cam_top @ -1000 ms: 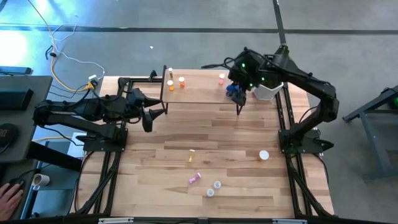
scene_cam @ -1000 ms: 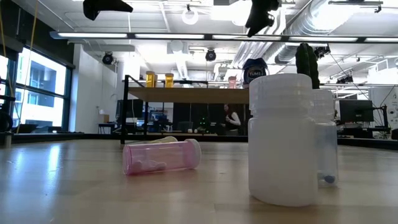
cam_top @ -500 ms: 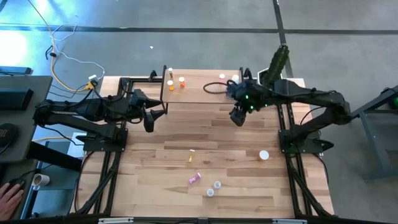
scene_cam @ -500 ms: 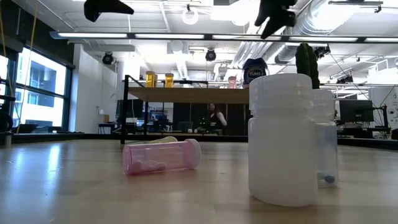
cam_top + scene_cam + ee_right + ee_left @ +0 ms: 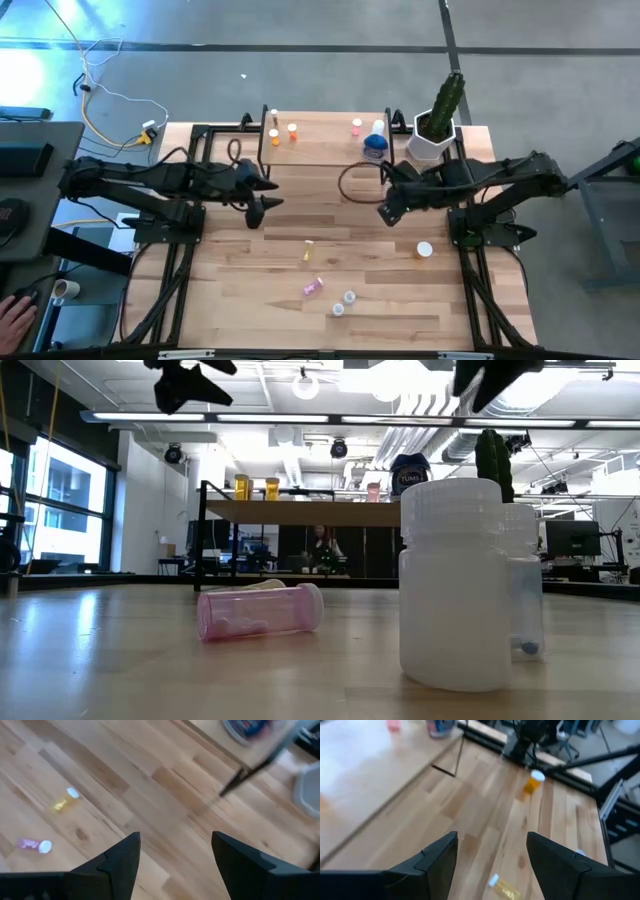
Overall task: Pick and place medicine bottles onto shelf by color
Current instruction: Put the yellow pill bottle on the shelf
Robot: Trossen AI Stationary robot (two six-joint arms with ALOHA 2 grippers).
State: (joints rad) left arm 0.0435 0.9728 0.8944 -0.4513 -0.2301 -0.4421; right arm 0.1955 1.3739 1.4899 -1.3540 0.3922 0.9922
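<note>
Hovering both arms empty above the table, with loose bottles to fetch.

I have the left gripper and right gripper a little over half open, holding nothing, both just in front of the shelf, which carries the blue jar, a pink bottle and orange ones. On the table, the yellowish bottle lies on its side, long axis running toward the shelf, nearer my left gripper. The orange bottle sits closer to my right gripper, so I judge each arm has its own near target.
</note>
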